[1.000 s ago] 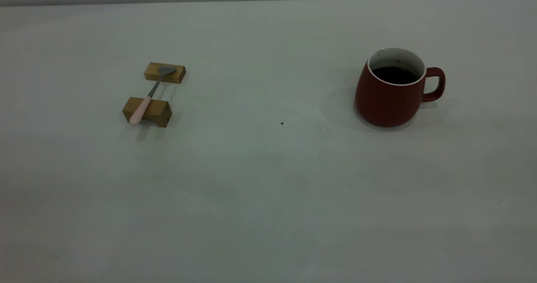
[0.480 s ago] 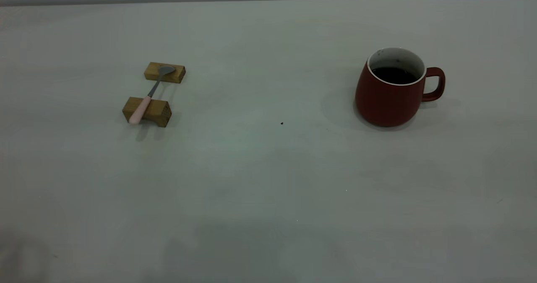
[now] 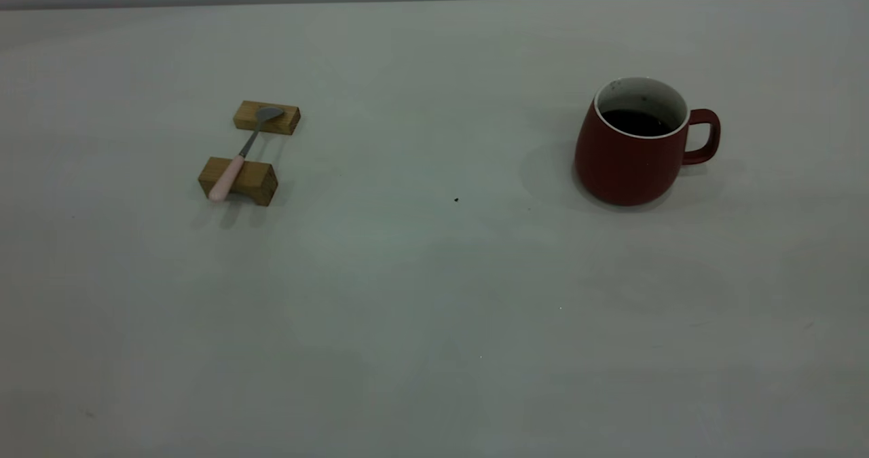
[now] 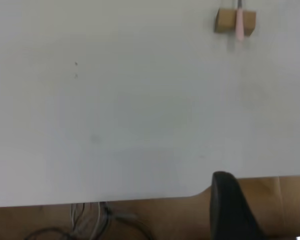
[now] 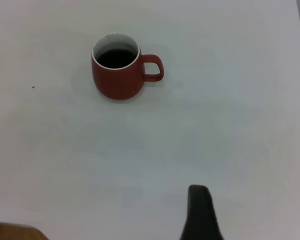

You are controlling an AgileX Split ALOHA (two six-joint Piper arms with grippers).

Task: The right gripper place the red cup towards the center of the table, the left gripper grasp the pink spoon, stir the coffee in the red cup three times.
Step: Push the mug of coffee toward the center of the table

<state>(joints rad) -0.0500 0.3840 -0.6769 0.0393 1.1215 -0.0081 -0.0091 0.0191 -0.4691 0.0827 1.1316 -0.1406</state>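
Note:
The red cup (image 3: 631, 153) stands upright at the table's (image 3: 434, 309) right side, handle pointing right, with dark coffee (image 3: 636, 122) inside. At the left, the pink spoon (image 3: 237, 156) lies across two wooden blocks, bowl on the far block (image 3: 267, 117) and handle on the near block (image 3: 237, 180). Neither gripper shows in the exterior view. In the left wrist view my left gripper (image 4: 270, 210) is open and empty, off the table's near edge, far from the spoon (image 4: 238, 22). My right gripper (image 5: 252, 220) hovers open over bare table, well short of the cup (image 5: 119, 72); only one finger (image 5: 200, 215) shows.
A small dark speck (image 3: 455, 199) lies near the table's middle. Below the table's near edge (image 4: 140, 200) in the left wrist view are a brown floor and some cables (image 4: 90, 222). A grey wall runs behind the table's far edge (image 3: 434, 0).
Cup, spoon and blocks have not moved. A faint shadow on the near part of the table has faded.

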